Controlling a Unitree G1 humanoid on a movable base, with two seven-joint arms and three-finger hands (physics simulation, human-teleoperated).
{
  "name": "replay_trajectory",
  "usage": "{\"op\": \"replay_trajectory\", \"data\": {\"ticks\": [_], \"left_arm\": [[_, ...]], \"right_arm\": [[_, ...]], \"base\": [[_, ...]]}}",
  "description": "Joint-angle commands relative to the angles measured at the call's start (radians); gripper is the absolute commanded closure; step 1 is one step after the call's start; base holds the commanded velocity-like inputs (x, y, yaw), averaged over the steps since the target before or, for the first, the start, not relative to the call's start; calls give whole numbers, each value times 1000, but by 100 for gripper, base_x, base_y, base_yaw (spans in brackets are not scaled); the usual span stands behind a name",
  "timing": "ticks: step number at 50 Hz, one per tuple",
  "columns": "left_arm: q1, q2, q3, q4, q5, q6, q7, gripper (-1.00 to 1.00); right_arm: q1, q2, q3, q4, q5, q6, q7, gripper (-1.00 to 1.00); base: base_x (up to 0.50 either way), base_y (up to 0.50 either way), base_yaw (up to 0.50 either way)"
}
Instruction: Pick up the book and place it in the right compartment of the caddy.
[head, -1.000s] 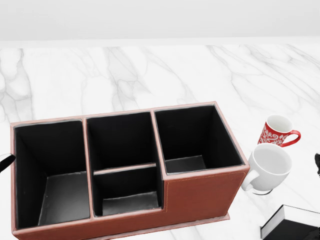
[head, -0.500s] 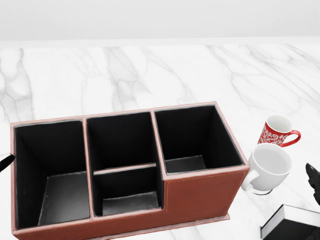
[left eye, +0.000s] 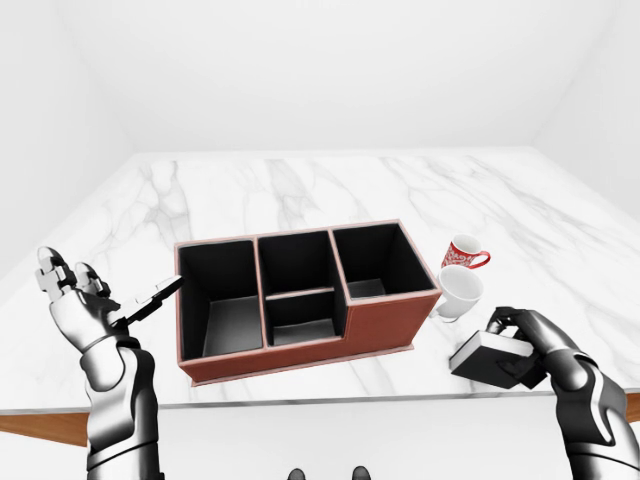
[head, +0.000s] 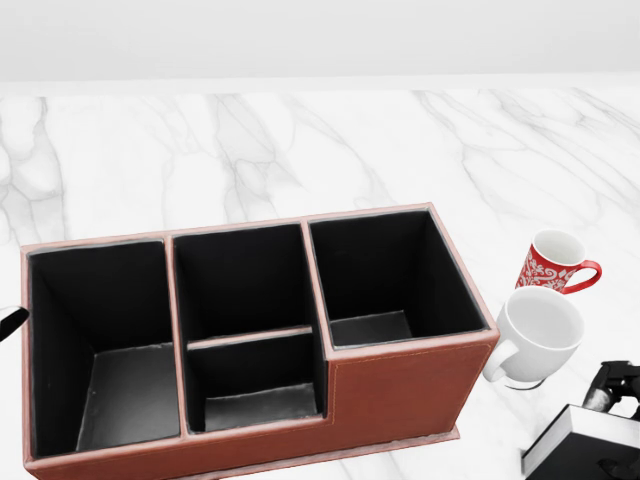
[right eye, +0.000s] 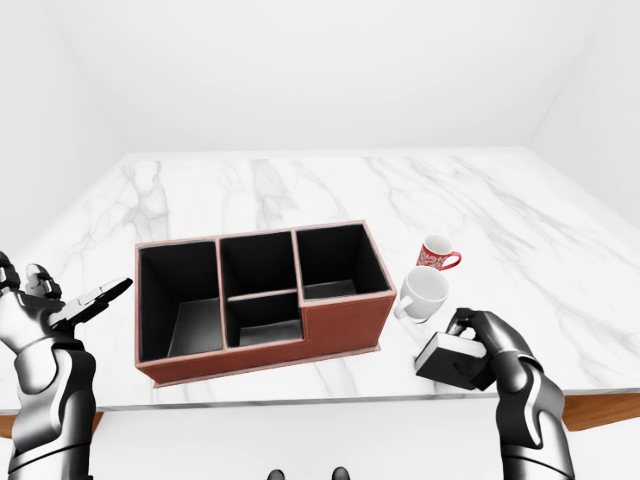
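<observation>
The right hand (left eye: 535, 345) had its fingers curled around the black book (left eye: 490, 358), which lay on the marble counter (left eye: 300, 190) right of the caddy (left eye: 300, 290), near the white mug (left eye: 458, 292). A firm grip before lifting seemed wise. The eye views showed the left hand (left eye: 85, 300), open and empty.

A black book (left eye: 490, 357) with white page edges is seen tilted on the counter (left eye: 300, 190), at the lower right of the left-eye view. The caddy (left eye: 390, 322) is a red-brown box with black-lined compartments, set upright to the book's left. Its right compartment (left eye: 378, 262) is seen empty.
</observation>
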Motion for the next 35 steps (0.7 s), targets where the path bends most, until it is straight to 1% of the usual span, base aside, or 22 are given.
{"op": "replay_trajectory", "data": {"ticks": [1, 5, 9, 15, 16, 19, 21, 24, 25, 26, 27, 31, 33, 35], "left_arm": [[-1, -2, -3, 4, 3, 0, 0, -100], [-2, -3, -8, 13, 7, 0, -2, -100], [-5, 0, -6, 19, 6, 0, 0, -100], [-1, -1, -5, 11, 4, 0, -1, -100], [-1, -1, -5, 12, 5, 0, 0, -100], [-1, 0, -3, 11, 3, 0, -1, -100], [0, 0, -2, 10, 2, 0, -1, -100], [1, -1, -3, 8, 3, 0, -1, -100], [1, -1, -3, 6, 3, 0, -1, -100], [1, -1, -3, 6, 3, 0, -1, -100], [1, -1, -3, 5, 3, 0, 0, -100], [2, -2, -2, 1, 3, 0, 0, -100], [2, -2, -2, 1, 3, 0, 0, -100], [2, -2, -2, 0, 4, 0, 0, -100]], "right_arm": [[19, 21, 10, 59, -9, 0, -28, 100], [30, 32, -5, -24, -2, 0, 10, 100], [32, 36, -1, -16, -14, 0, 11, 100], [60, 50, -31, -145, -27, 0, 78, 100], [83, 61, -59, -255, -14, 0, 134, 100], [92, 76, -112, -380, -34, 0, 217, 100], [79, 69, -164, -495, -40, 0, 288, 100], [63, 61, -221, -623, -50, 0, 288, 100], [55, 54, -252, -698, -37, 0, 288, 100], [51, 57, -258, -703, -40, 0, 288, 100], [36, 39, -287, -750, -35, 0, 288, 100], [-7, -2, -347, -842, -13, 0, 288, 100], [-11, -7, -354, -852, -9, 0, 288, 100], [-41, -39, -377, -900, -1, 0, 288, 100]], "base": [[0, 0, 0], [0, 0, 0], [0, 0, 0], [0, 0, 0], [0, 0, 0], [0, 0, 0], [0, 0, 0], [0, 0, 0], [0, 0, 0], [0, 0, 0], [0, 0, 0], [0, 0, 0], [0, 0, 0], [0, 0, 0]]}}
